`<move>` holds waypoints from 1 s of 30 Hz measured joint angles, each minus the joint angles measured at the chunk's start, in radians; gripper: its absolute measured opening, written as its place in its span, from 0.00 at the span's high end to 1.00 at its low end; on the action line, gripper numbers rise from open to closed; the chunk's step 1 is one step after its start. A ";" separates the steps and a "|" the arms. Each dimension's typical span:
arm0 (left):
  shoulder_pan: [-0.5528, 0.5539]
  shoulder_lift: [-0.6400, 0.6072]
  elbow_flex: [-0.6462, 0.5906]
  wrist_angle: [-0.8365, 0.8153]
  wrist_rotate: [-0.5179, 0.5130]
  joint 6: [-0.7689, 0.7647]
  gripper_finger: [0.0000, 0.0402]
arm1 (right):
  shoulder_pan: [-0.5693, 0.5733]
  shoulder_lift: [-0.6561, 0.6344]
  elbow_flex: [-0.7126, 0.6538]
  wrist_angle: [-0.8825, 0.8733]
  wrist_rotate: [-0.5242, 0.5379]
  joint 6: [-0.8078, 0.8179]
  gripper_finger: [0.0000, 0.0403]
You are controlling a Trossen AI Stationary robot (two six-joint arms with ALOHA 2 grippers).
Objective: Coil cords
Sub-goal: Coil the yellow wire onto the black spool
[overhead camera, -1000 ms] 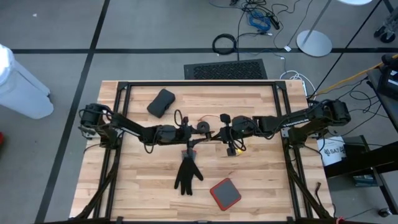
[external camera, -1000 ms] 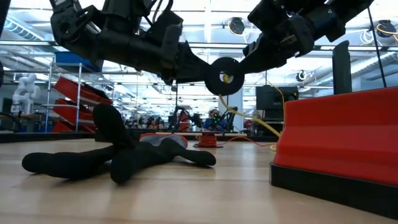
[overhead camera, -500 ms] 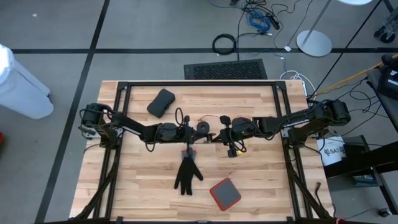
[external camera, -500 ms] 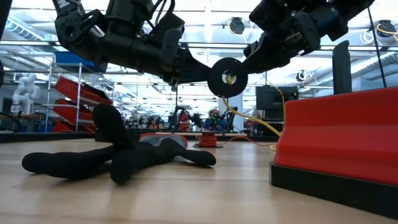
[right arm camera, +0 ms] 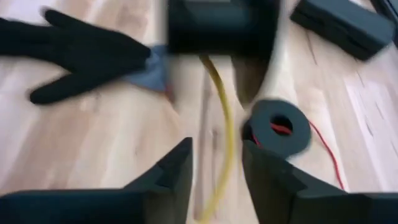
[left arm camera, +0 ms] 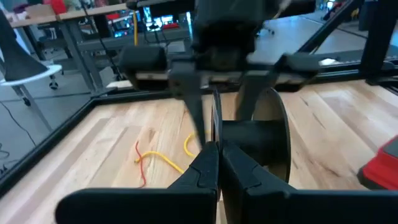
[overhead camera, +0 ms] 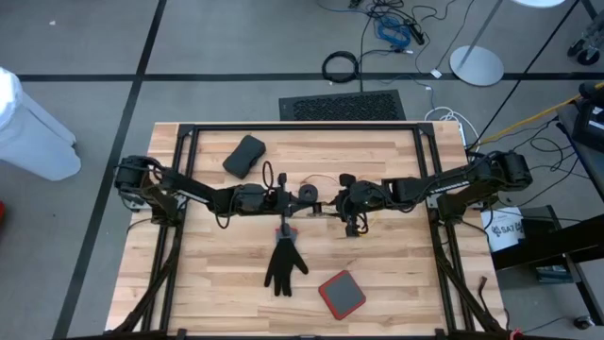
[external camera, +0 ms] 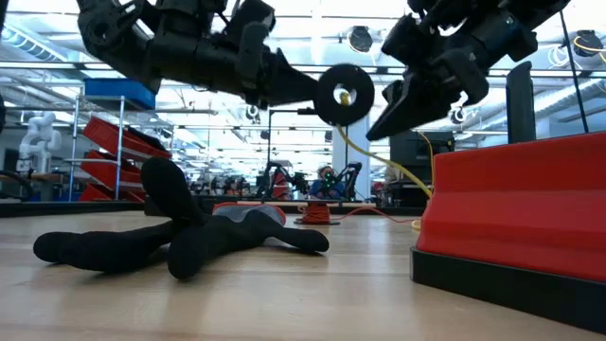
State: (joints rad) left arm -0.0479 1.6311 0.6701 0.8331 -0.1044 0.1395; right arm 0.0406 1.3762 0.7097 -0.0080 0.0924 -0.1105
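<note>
A small black round puck (external camera: 344, 95) hangs in the air over the table's middle, its flat face toward the near edge. A thin yellow cord (external camera: 379, 172) runs from it down to the table (overhead camera: 396, 283), and a thin red wire (right arm camera: 323, 152) lies beside it. My left gripper (external camera: 308, 95) is shut on the puck from the left. My right gripper (external camera: 405, 102) stands open just right of the puck, touching nothing; in the right wrist view the yellow cord (right arm camera: 225, 134) passes between its fingers. My left gripper pinches the puck's rim (left arm camera: 215, 121) on its left side between its two fingers. The fingers come about level from the table's left. The puck stands on edge, lifted clear of the table, and the yellow cord hangs slack below it.
A black glove (overhead camera: 285, 263) lies flat near the table's middle front. A red square pad (overhead camera: 342, 294) sits right of it near the front edge. A black case (overhead camera: 244, 155) lies at the far left. Black frame rails (overhead camera: 302, 127) run along the table's edges.
My right gripper has opened and let go of the puck and has tipped back from it. My left gripper now has the puck and has risen a little with it; the yellow cord still trails down to the table.
</note>
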 joint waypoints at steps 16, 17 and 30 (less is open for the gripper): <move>0.000 -0.227 0.000 -0.194 -0.031 0.032 1.00 | 0.000 0.000 -0.002 -0.033 -0.016 0.036 0.66; 0.000 -0.228 0.000 -0.193 -0.032 0.033 1.00 | 0.000 0.001 -0.008 -0.024 -0.015 0.036 0.67; 0.000 -0.228 -0.001 -0.184 -0.035 0.033 1.00 | -0.008 0.074 -0.158 0.222 0.017 0.051 0.72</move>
State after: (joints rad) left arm -0.0483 1.4033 0.6693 0.6487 -0.1389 0.1726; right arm 0.0330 1.4500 0.5522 0.2145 0.1097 -0.0593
